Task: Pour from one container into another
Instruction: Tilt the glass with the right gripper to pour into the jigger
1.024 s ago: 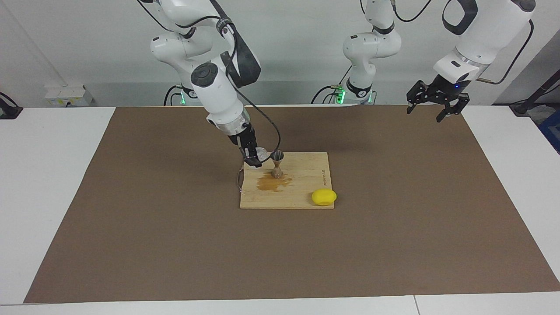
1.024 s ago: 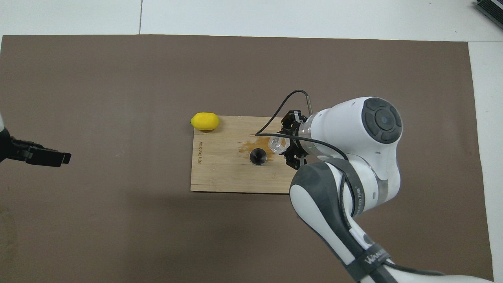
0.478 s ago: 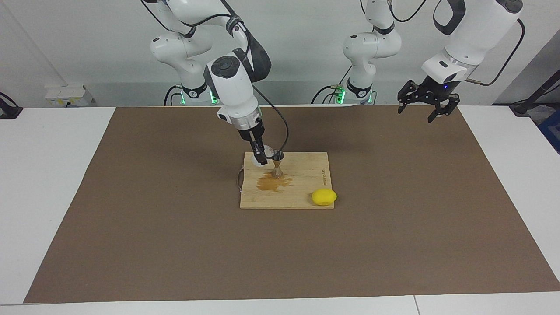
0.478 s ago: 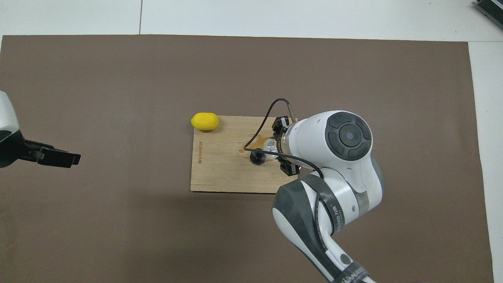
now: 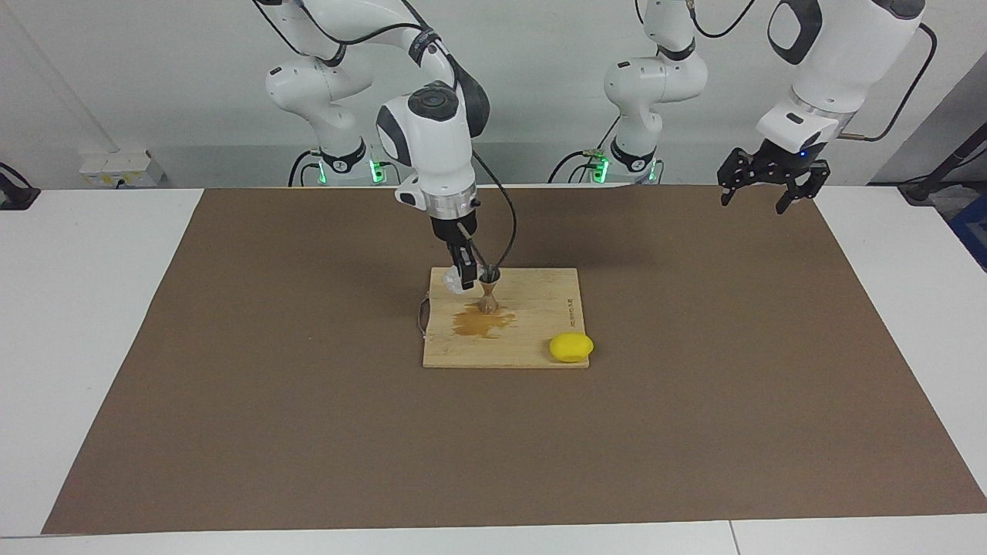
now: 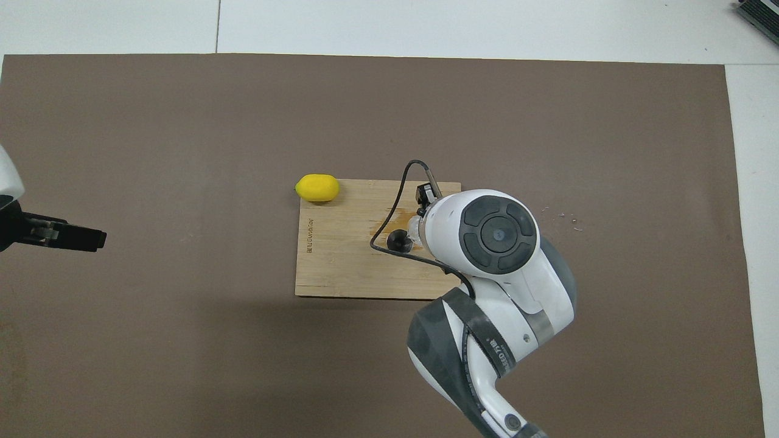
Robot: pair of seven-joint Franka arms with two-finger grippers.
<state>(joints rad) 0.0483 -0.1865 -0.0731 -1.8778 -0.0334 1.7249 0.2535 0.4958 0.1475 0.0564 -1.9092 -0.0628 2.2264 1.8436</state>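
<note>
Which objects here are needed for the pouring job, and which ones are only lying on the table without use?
Part of the job:
- glass cup, held by the right claw beside the jigger
- metal jigger, upright on the board

Lying about:
- wooden cutting board, stained by a brown spill
- lemon at the board's corner
- left claw, waiting open above the mat

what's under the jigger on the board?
The jigger stands upright on the wooden board, its base at the edge of an amber spill stain. Whether the liquid runs under its foot cannot be seen.
</note>
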